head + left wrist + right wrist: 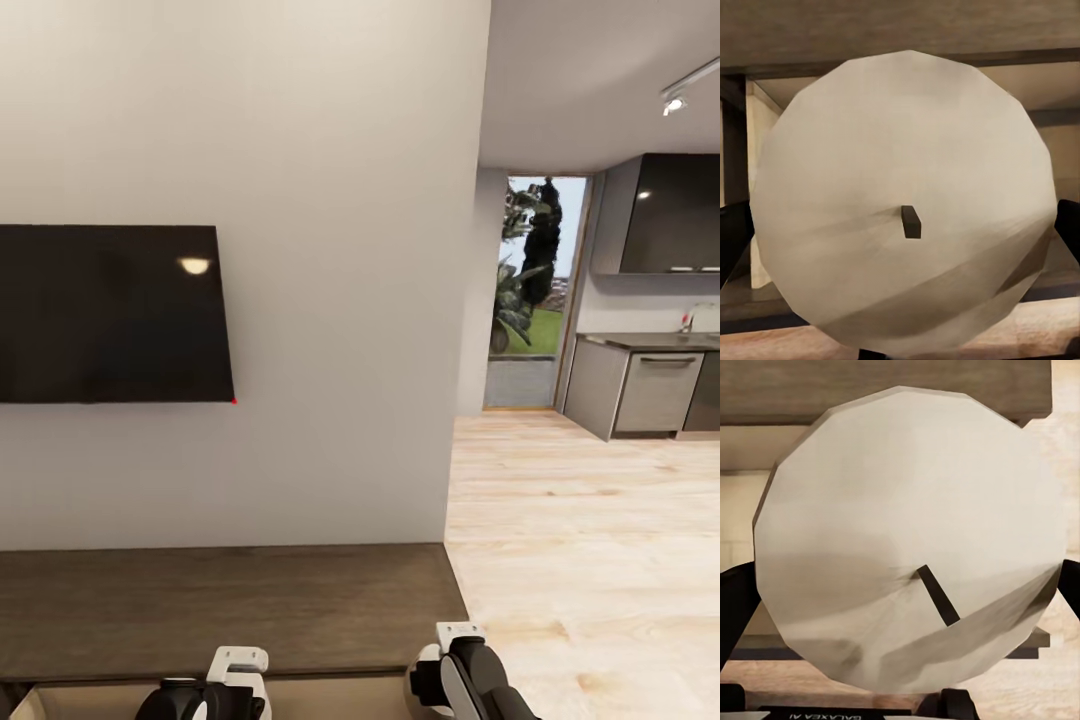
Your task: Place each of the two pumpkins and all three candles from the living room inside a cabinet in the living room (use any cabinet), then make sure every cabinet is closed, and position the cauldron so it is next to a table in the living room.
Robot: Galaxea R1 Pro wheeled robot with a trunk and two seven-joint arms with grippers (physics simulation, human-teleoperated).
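Note:
A squat white candle (pixel 900 142) with a short dark wick sits close up in the left wrist view. My left gripper (pixel 900 238) is shut on it, its dark fingers (pixel 729 244) pressing its sides. A second white candle (pixel 907 510) is held the same way in my right gripper (pixel 904 600), fingers (pixel 735 611) against its rim. Both arms (pixel 215 690) (pixel 465 680) hang over the front edge of the long dark-brown cabinet (pixel 230 600). Behind the candles the wrist views show pale beige drawer interior (pixel 1050 82) under the cabinet top (pixel 870 390). Pumpkins, cauldron and table are out of view.
A black TV (pixel 110 312) hangs on the grey wall just behind the cabinet. To the right, pale wood floor (pixel 590 560) runs to a kitchen with glossy dark cupboards (pixel 665 215) and a glazed door (pixel 530 300).

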